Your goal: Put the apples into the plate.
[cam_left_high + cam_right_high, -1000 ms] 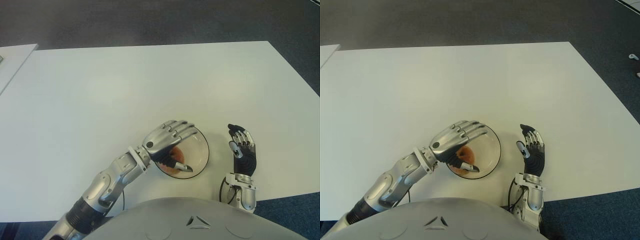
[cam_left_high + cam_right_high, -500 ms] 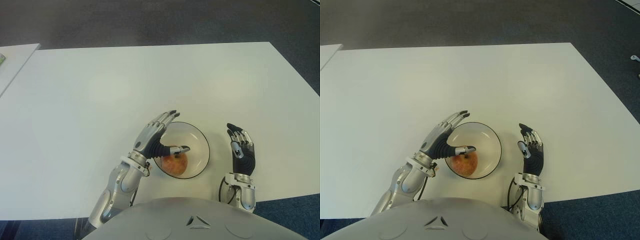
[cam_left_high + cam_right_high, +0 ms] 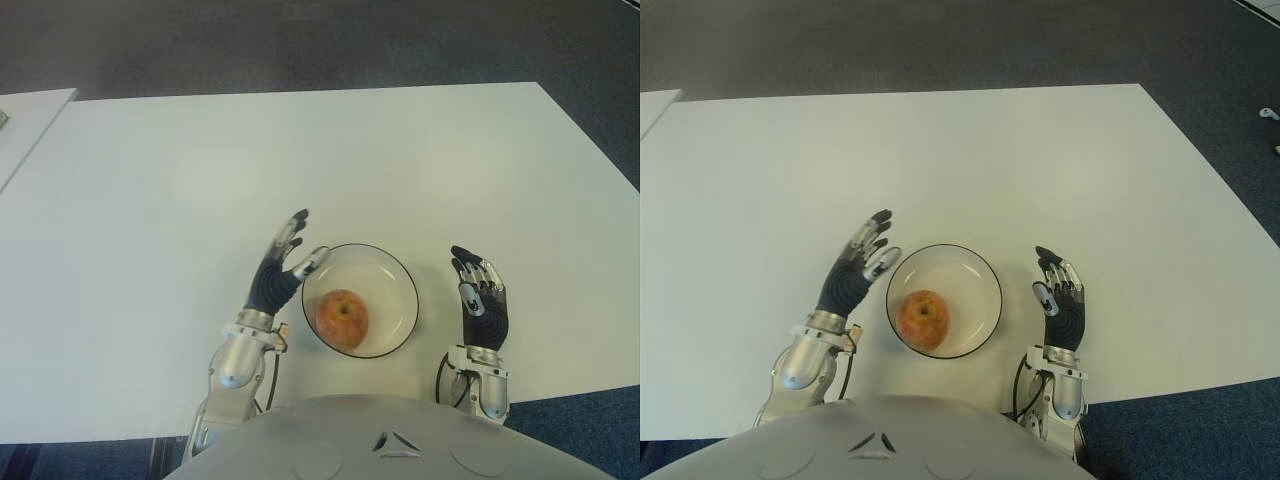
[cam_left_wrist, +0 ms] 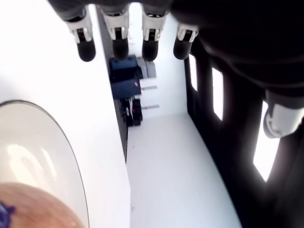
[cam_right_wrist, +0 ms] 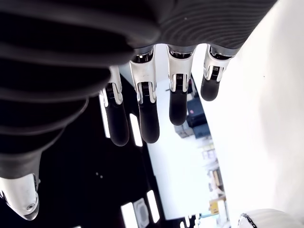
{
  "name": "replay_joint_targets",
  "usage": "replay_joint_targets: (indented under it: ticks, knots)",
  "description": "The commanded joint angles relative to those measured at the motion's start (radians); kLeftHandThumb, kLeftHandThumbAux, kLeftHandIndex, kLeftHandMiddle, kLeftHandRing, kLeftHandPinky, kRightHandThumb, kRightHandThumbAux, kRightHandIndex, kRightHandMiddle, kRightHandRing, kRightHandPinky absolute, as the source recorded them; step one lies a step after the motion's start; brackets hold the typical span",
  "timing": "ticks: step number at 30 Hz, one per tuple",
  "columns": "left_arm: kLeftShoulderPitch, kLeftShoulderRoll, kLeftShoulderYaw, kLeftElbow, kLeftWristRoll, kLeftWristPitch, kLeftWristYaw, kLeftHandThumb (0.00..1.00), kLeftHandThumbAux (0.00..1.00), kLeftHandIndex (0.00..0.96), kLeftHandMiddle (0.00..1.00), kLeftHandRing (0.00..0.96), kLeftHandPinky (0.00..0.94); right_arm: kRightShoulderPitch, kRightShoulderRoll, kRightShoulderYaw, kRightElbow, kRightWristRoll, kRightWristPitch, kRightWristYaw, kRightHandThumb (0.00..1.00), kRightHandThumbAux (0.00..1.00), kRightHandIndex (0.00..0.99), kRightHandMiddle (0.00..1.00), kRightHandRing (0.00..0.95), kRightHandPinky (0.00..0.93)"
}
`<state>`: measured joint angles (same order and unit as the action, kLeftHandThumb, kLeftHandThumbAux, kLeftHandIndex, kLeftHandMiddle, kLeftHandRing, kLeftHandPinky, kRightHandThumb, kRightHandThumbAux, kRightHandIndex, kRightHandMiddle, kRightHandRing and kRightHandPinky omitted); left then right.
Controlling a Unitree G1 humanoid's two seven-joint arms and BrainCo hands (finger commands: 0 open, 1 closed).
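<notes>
Evidently complete: one apple [image 3: 343, 318] lies inside the plate [image 3: 395, 275] on the white desk [image 3: 200, 170]. Left hand [image 3: 277, 272], just beside the rim, fingers spread and empty; right hand [image 3: 481, 303], opposite side, likewise open. No other apple is visible.

Apple [image 3: 343, 318]: red-orange, yellowish patches. Plate [image 3: 398, 282]: white, dark rim. Worktop [image 3: 300, 160]: plain white. Left hand [image 3: 280, 270], right hand [image 3: 480, 300]: black palms, silver segments. Floor [image 3: 300, 45]: dark grey.

A broad white table [image 3: 300, 150] is seen set on dark grey carpet [image 3: 300, 45], flanked by a second white tabletop [image 3: 25, 115].
</notes>
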<state>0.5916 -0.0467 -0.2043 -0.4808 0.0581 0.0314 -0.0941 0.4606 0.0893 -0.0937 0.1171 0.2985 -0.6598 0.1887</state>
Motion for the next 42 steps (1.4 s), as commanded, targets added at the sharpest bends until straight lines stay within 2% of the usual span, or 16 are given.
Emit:
replay_joint_targets:
  ticks: [1,4,8,14,17,20,23,25,30,38,40,42]
  knots:
    - [0.093,-0.134,0.107,-0.045,-0.295,0.184,0.072,0.051,0.424,0.019,0.021,0.019,0.088,0.061,0.025,0.011,0.046,-0.004,0.055,-0.005,0.329,0.6,0.326,0.297,0.194,0.128]
    - [0.085,-0.148,0.14,-0.039,-0.338,0.213,0.109,0.065,0.423,0.007,0.016,0.021,0.112,0.061,0.02,0.012,0.045,-0.006,0.055,-0.002,0.325,0.608,0.326,0.295,0.193,0.128]
    - [0.086,-0.128,0.15,-0.027,-0.376,0.22,0.148,0.069,0.418,0.003,0.015,0.022,0.115,0.062,0.012,0.016,0.045,-0.016,0.056,0.0,0.316,0.616,0.315,0.285,0.18,0.11]
    - [0.12,-0.1,0.132,0.013,-0.369,0.136,0.157,0.062,0.413,0.02,0.027,0.041,0.162,0.074,-0.003,0.027,0.03,-0.05,0.069,-0.001,0.291,0.622,0.261,0.254,0.152,0.099]
    - [0.13,-0.06,0.078,0.064,-0.194,-0.005,0.201,0.061,0.411,0.029,0.031,0.046,0.14,0.077,-0.017,0.032,0.02,-0.066,0.081,0.001,0.283,0.617,0.236,0.235,0.138,0.095]
    - [0.141,-0.028,0.046,0.119,-0.053,-0.116,0.247,0.053,0.411,0.036,0.032,0.044,0.12,0.078,-0.025,0.034,0.017,-0.073,0.084,0.003,0.281,0.61,0.218,0.218,0.126,0.095]
    - [0.168,-0.003,0.034,0.259,0.054,-0.305,0.288,0.047,0.413,0.054,0.041,0.047,0.115,0.08,-0.031,0.04,0.009,-0.077,0.092,0.004,0.277,0.606,0.206,0.206,0.117,0.088]
    - [0.169,0.003,0.032,0.339,0.099,-0.399,0.313,0.041,0.41,0.075,0.05,0.049,0.108,0.082,-0.035,0.043,0.001,-0.075,0.101,0.006,0.272,0.606,0.198,0.197,0.11,0.084]
    - [0.137,0.002,0.036,0.462,0.147,-0.525,0.348,0.031,0.387,0.104,0.058,0.048,0.096,0.088,-0.043,0.05,-0.019,-0.068,0.123,0.013,0.267,0.61,0.191,0.187,0.104,0.092]
    - [0.081,-0.002,0.042,0.617,0.137,-0.714,0.349,0.037,0.381,0.135,0.067,0.05,0.108,0.127,-0.051,0.068,-0.096,-0.063,0.172,0.02,0.271,0.615,0.171,0.17,0.09,0.069]
    - [0.072,0.0,0.036,0.642,0.135,-0.757,0.341,0.04,0.38,0.142,0.071,0.054,0.114,0.142,-0.052,0.078,-0.132,-0.066,0.193,0.016,0.271,0.615,0.162,0.163,0.086,0.065]
    - [0.083,-0.006,0.012,0.617,0.151,-0.781,0.334,0.039,0.377,0.149,0.076,0.058,0.118,0.179,-0.058,0.099,-0.218,-0.085,0.238,0.003,0.27,0.614,0.153,0.155,0.079,0.058]
